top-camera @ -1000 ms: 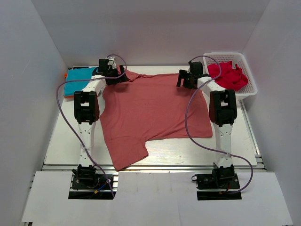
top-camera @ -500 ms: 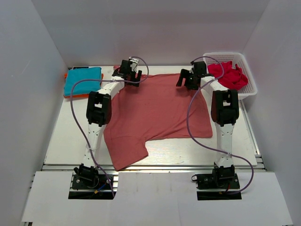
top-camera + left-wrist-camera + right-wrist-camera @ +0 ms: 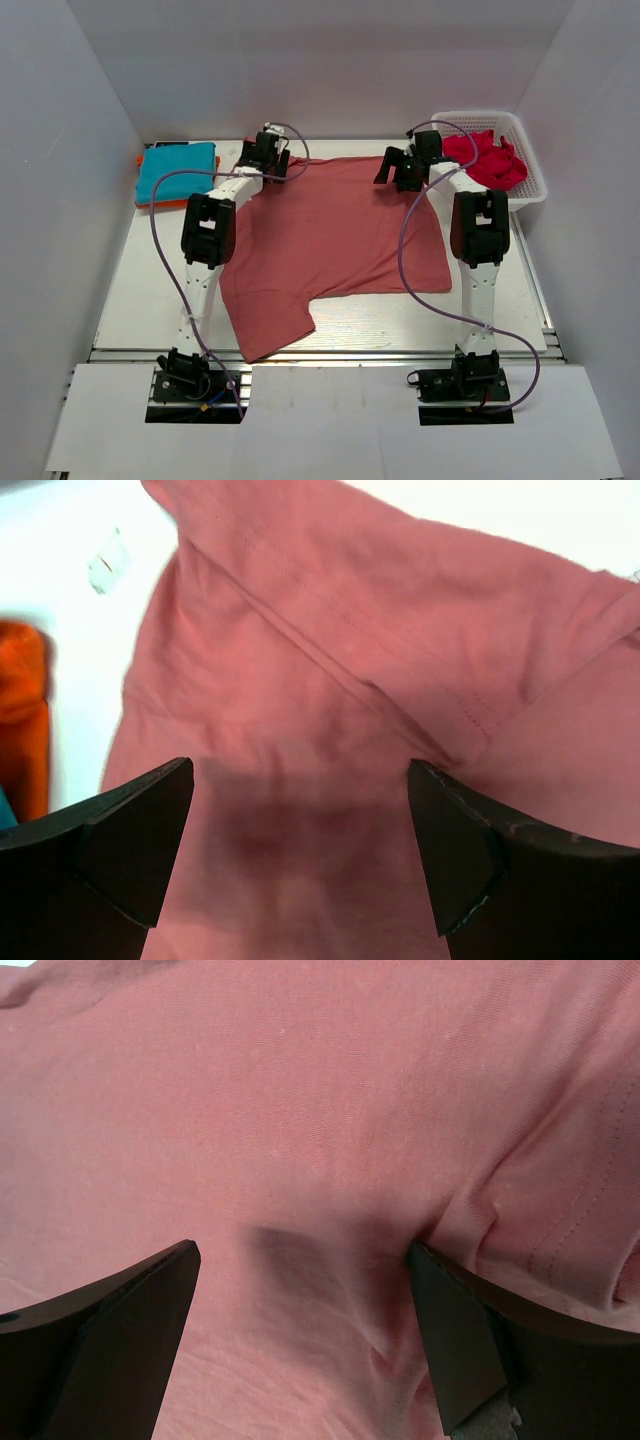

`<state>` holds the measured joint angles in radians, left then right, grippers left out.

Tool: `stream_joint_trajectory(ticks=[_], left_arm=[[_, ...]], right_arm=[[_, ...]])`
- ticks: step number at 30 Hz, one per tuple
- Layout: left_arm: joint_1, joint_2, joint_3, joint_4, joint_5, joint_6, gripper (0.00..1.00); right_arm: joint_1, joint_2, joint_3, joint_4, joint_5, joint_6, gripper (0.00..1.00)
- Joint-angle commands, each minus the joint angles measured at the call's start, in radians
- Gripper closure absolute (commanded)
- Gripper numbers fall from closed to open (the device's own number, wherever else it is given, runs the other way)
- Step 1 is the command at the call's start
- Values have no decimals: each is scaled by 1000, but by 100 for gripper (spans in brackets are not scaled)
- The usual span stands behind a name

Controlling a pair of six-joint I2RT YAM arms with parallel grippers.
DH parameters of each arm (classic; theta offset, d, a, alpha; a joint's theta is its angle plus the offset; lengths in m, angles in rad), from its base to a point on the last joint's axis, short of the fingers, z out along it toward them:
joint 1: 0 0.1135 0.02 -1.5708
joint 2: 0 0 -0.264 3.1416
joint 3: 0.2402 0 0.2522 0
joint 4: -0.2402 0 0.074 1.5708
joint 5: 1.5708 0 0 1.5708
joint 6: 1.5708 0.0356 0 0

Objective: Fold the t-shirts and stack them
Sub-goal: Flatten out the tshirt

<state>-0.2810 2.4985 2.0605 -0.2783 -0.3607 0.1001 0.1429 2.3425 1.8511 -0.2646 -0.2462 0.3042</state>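
Top external: left gripper (image 3: pixel 265 158) has slid in from the teal t-shirt (image 3: pixel 177 170), jaws wide, the salmon-red t-shirt (image 3: pixel 330 235) right under it; right gripper (image 3: pixel 398 168) likewise released. Fold grab looks next.

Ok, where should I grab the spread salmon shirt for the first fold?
Probably the far edge, one gripper toward each end, coming in at a slant: the salmon shirt lies flat, and the open left gripper and right gripper hover over that edge.
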Motion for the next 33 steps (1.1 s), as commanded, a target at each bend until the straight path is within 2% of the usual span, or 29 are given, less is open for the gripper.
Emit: stream_joint_trajectory(ticks=[1,3,8,12,14,17,21,22,24,25,27,28,33], left_arm=[[-1,-78,-88,120,32,-10,2],[-1,-67,-71,152,64,-10,2],[-1,45,85,133,121,27,4],[-10,33,52,152,134,27,4],[-10,5,27,180,134,39,7],[-10,5,16,202,123,49,22],[-10,40,43,211,111,38,36],[-10,40,43,240,121,27,51],[-10,51,43,266,135,27,59],[-10,51,43,275,144,27,71],[-10,60,55,300,135,18,86],[-10,60,55,323,135,18,100],[-10,80,55,412,126,27,100]], right_arm=[[-12,23,13,-33,-25,-11,10],[-16,21,17,-35,-38,-10,10],[-22,18,11,-32,-50,-7,10],[-26,24,17,-33,-57,-2,10],[-28,28,22,-33,-65,-2,10],[-32,31,23,-36,-68,-2,10],[-34,34,23,-36,-77,-2,10],[-34,34,23,-35,-80,1,10],[-34,40,25,-35,-87,6,10],[-34,40,25,-33,-91,7,10],[-35,43,30,-32,-102,6,10],[-35,46,30,-32,-105,7,10],[-37,49,34,-32,-102,1,10]])
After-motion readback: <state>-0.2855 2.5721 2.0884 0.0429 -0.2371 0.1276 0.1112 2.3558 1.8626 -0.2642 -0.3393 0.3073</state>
